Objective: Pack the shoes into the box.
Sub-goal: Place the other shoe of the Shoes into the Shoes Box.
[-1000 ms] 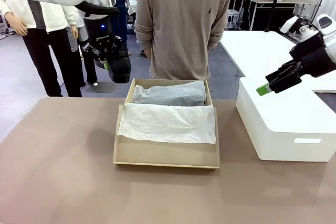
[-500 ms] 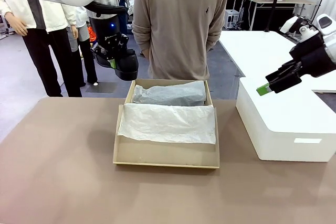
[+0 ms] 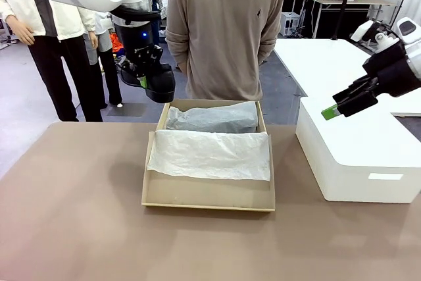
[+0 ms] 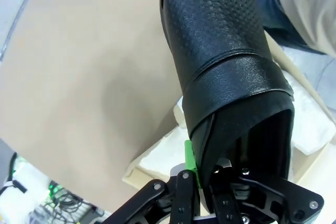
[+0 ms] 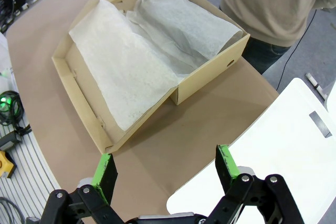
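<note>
No legible text, label or number on anything.

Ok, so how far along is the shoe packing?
Done: the box sits open, lined with tissue paper; a tissue-covered bulge at its far side may hide a shoe, I cannot tell. In hand: the left jaws are shut on one black shoe, held above the box's far left corner. Left: lowering it in and closing the lid. The right jaws hang open over the white box.
</note>
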Tool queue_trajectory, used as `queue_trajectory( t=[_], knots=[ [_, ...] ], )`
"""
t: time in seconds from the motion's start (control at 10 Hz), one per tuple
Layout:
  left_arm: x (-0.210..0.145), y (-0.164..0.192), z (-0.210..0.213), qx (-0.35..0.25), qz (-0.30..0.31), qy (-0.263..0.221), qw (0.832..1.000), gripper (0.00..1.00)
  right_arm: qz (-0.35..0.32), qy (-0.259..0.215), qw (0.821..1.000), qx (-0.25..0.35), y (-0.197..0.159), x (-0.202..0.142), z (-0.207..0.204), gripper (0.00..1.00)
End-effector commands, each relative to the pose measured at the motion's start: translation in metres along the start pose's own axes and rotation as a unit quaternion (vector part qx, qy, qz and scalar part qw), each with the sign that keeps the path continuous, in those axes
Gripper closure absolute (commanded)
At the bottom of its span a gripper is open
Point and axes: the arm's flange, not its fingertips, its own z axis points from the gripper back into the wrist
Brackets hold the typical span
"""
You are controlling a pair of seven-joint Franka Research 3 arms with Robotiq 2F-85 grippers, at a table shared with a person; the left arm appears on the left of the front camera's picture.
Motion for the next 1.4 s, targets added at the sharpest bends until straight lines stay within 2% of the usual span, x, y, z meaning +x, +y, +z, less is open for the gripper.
queue_trajectory(
  t=[0.0,0.2,0.6,0.9,1.1,1.2,1.3],
  knots=[
    [-0.032,-0.018,0.003,-0.001,0.065,-0.037,0.997,1.00,0.010,-0.012,1.000,0.008,-0.004,0.000,0.000,0.00],
    [-0.057,-0.034,0.001,0.004,0.128,-0.046,0.991,1.00,0.010,-0.012,1.000,0.008,-0.004,0.000,0.000,0.00],
    [-0.095,-0.072,-0.014,0.008,0.191,0.000,0.982,1.00,0.010,-0.012,1.000,0.008,-0.004,0.000,0.000,0.00],
    [-0.108,-0.101,-0.026,0.019,0.220,0.018,0.975,1.00,0.010,-0.012,1.000,0.008,-0.004,0.000,0.000,0.00],
    [-0.111,-0.106,-0.029,0.027,0.234,0.024,0.972,1.00,0.010,-0.012,1.000,0.008,-0.004,0.000,0.000,0.00],
    [-0.108,-0.099,-0.025,0.026,0.217,0.024,0.976,1.00,0.010,-0.012,1.000,0.008,-0.004,0.000,0.000,0.00],
    [-0.113,-0.101,-0.040,0.016,0.202,0.022,0.979,1.00,0.010,-0.012,1.000,0.008,-0.004,0.000,0.000,0.00]
  ],
)
